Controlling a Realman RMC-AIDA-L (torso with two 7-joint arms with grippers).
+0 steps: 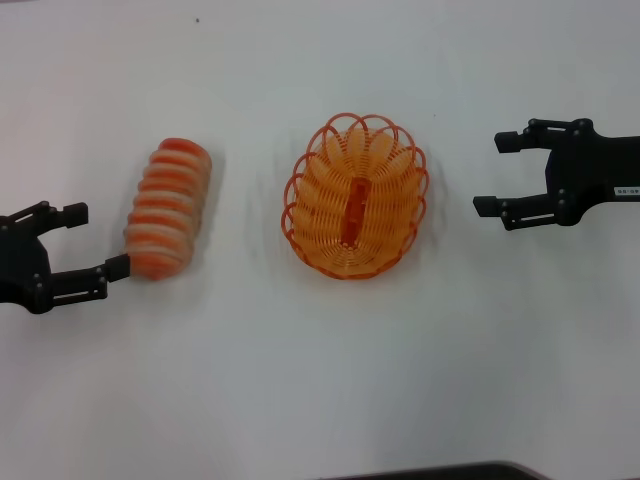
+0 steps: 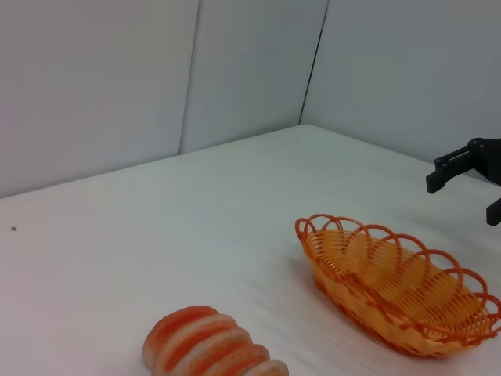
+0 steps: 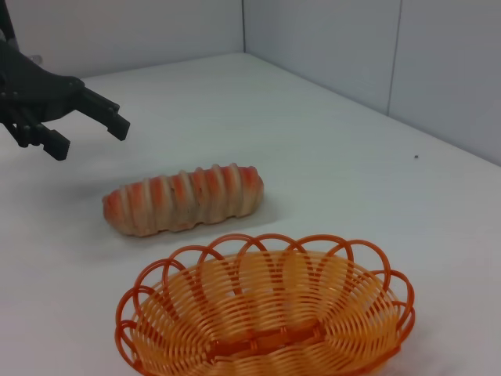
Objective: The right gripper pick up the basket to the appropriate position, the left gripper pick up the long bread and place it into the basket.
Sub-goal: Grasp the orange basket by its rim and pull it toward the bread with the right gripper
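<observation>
Basket sat mid-table; long bread at its 9 o'clock, apart. Left tool and right tool gaped empty, left fingertip seemingly near bread.

white table | long bread lying left | basket upright at centre, apart

A white table meets pale grey panelled walls, seemingly at a corner.
</observation>
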